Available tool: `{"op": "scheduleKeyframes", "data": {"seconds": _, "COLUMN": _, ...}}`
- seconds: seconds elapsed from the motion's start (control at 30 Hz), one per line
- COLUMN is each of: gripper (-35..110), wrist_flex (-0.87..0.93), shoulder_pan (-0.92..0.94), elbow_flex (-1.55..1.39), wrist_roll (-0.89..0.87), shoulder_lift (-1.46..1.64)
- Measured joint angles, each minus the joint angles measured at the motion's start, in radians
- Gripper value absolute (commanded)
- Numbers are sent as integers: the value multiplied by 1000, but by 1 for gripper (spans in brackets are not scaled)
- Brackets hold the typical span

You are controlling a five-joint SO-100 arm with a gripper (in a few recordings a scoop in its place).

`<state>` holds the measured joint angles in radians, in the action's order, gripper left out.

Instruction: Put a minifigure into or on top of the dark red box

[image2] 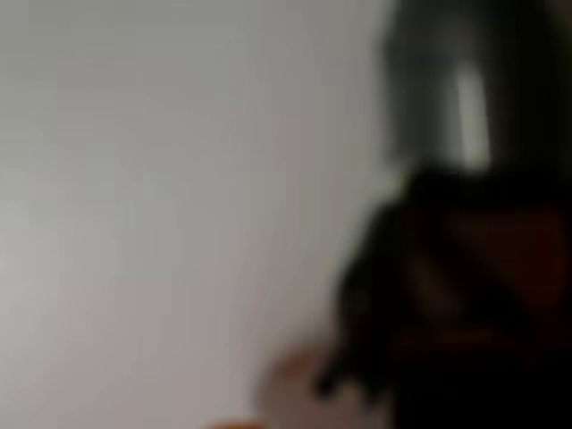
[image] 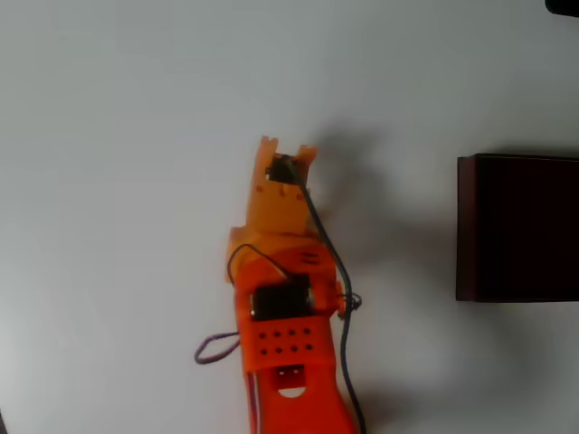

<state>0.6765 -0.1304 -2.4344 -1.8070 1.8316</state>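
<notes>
In the overhead view my orange gripper (image: 287,152) points away from the base at the middle of the white table, well to the left of the dark red box (image: 517,228). The box stands at the right edge, with maroon walls and a nearly black inside. The wrist view is badly blurred. A dark shape with a pale streak (image2: 472,107) sits close at its right side, which may be the minifigure, above a dim brownish mass. In the overhead view the gripper covers whatever lies under it. I cannot make out how the jaws stand.
The white table (image: 118,181) stretches bare to the left and beyond the gripper. A black cable (image: 336,262) and a purple wire loop (image: 213,348) hang along the arm. A small dark object (image: 563,5) sits at the top right corner.
</notes>
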Motion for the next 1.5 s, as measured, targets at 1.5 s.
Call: {"op": "scheduleKeyframes", "data": {"seconds": 1.5, "gripper": 0, "wrist_flex": 399, "shoulder_pan": 601, "elbow_flex": 193, "wrist_roll": 787, "shoulder_lift": 431}}
